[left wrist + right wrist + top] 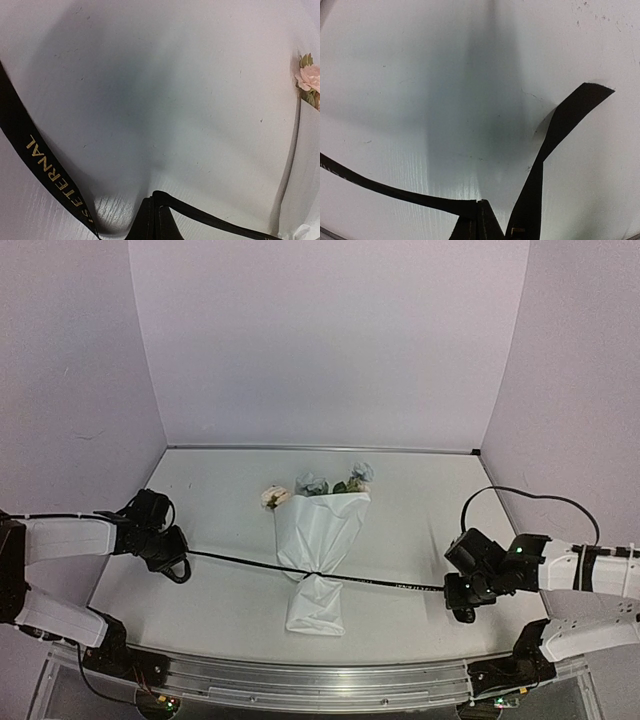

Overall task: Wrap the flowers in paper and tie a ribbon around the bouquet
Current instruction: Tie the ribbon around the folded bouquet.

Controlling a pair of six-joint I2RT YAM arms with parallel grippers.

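The bouquet lies mid-table, a white paper cone with flowers at its far, wide end. A black ribbon circles the cone's narrow waist and runs taut to both sides. My left gripper is shut on the ribbon's left run; its fingertips pinch the strap, and the lettered tail hangs to the left. My right gripper is shut on the right run; the strap enters its fingertips from the left, and the free end trails away up to the right.
Lilac walls enclose the table on three sides. A metal rail borders the near edge between the arm bases. A black cable loops above the right arm. A pink bloom shows at the right edge of the left wrist view.
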